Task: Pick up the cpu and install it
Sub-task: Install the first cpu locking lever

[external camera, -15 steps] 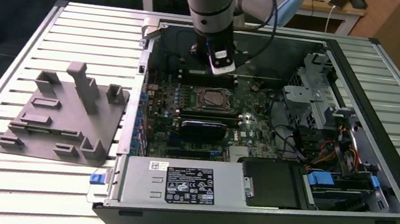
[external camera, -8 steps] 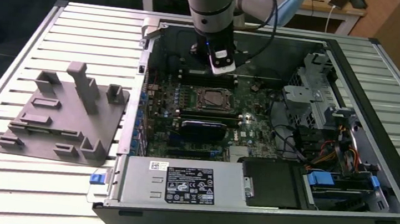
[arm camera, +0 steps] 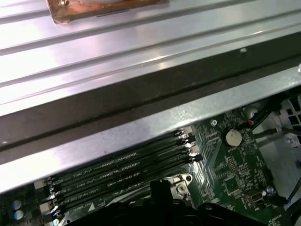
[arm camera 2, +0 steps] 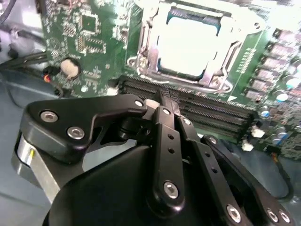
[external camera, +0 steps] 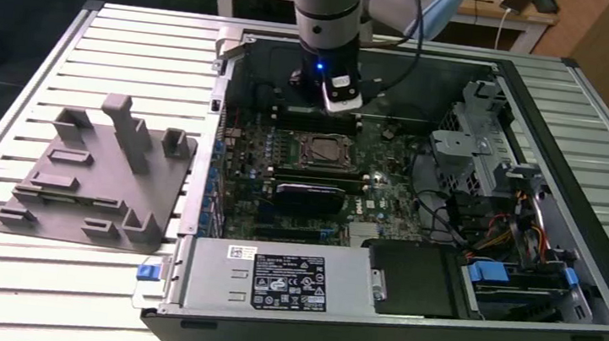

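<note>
Slatted metal table (external camera: 91, 46) carries an open PC case (external camera: 599, 278) lying on its side, with a grey holder (external camera: 87, 190) on the exterior view's left. Inside the case the arm hangs over the motherboard (external camera: 392, 205), its gripper (external camera: 339, 99) just above the 4 memory slots (arm camera 2: 211, 110) beside the socket (external camera: 323, 149). In the second wrist view the cpu (arm camera 2: 190, 44) lies flat inside the socket's frame, silver top up, apparently seated already, with the fingers (arm camera 2: 164, 101) drawn together to a narrow tip over the slots and nothing between them. So the jaws look closed and empty, near the cpu but not touching it. My worry is the tight spot: a low or sideways drift could knock the fingers against the slots or the socket frame, and any nudge to the chip could tilt it on the contacts beneath. Cables (external camera: 502, 234) lie well apart, toward the drive bays.
</note>
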{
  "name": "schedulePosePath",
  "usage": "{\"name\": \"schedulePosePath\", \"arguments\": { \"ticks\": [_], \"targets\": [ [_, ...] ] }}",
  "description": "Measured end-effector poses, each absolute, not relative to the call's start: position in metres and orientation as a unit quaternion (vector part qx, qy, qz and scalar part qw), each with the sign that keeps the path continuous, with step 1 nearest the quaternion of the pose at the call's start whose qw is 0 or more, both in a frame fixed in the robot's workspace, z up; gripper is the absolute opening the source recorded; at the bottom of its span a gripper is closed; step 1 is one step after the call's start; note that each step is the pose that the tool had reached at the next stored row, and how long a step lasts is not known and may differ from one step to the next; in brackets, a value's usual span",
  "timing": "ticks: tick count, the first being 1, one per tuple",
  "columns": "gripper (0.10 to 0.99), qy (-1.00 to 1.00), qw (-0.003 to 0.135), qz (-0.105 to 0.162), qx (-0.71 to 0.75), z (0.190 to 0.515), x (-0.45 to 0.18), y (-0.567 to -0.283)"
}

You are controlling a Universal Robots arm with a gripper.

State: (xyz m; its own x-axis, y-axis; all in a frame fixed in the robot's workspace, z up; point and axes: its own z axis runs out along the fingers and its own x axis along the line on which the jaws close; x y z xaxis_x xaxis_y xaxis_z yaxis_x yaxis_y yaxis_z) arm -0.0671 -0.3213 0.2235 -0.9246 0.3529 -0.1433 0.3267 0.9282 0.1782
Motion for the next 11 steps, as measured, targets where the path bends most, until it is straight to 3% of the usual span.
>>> {"name": "schedulePosePath", "arguments": {
  "ticks": [5, 11],
  "targets": [
    [0.106, 0.982, 0.055, 0.052, 0.175, 0.2236, -0.0606, -0.3215],
    [0.106, 0.984, 0.027, 0.033, 0.175, 0.2234, -0.0562, -0.3230]
  ]
}}
